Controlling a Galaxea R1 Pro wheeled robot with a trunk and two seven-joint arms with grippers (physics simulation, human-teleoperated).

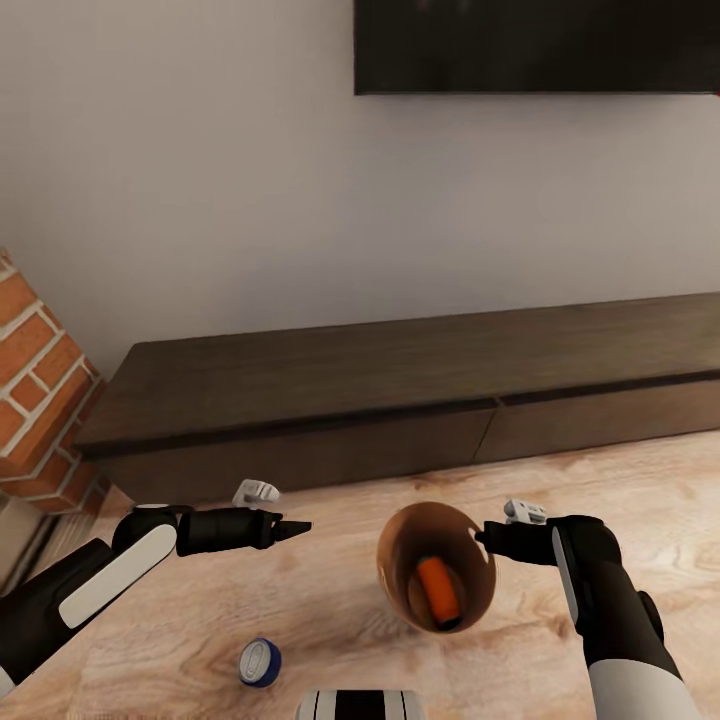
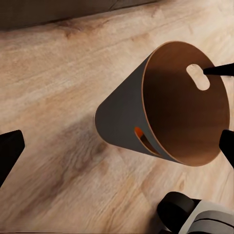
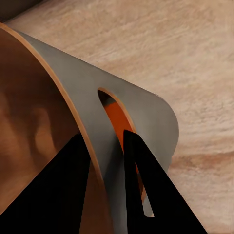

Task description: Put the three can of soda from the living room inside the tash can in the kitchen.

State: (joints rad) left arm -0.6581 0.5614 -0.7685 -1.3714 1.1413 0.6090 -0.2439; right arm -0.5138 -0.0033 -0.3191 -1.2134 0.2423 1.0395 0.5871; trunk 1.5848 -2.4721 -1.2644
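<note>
The brown trash can point(image 1: 402, 540) hangs tilted over the wood floor, and its grey outer wall point(image 2: 124, 117) casts a shadow below. My right gripper point(image 1: 483, 540) is shut on its rim, one finger inside and one outside by the handle slot point(image 3: 104, 135). One orange soda can point(image 1: 438, 588) lies inside the bin and shows through the slot point(image 3: 115, 117). The blue soda can point(image 1: 260, 661) stands on the floor near my base. My left gripper point(image 1: 298, 527) is open and empty, left of the bin and level with its rim. The other orange can is out of view.
A long dark low cabinet point(image 1: 400, 385) runs along the white wall behind the bin. The red brick chimney point(image 1: 35, 390) stands at the left. A dark screen point(image 1: 540, 45) hangs on the wall above. My base point(image 1: 360, 705) shows at the lower edge.
</note>
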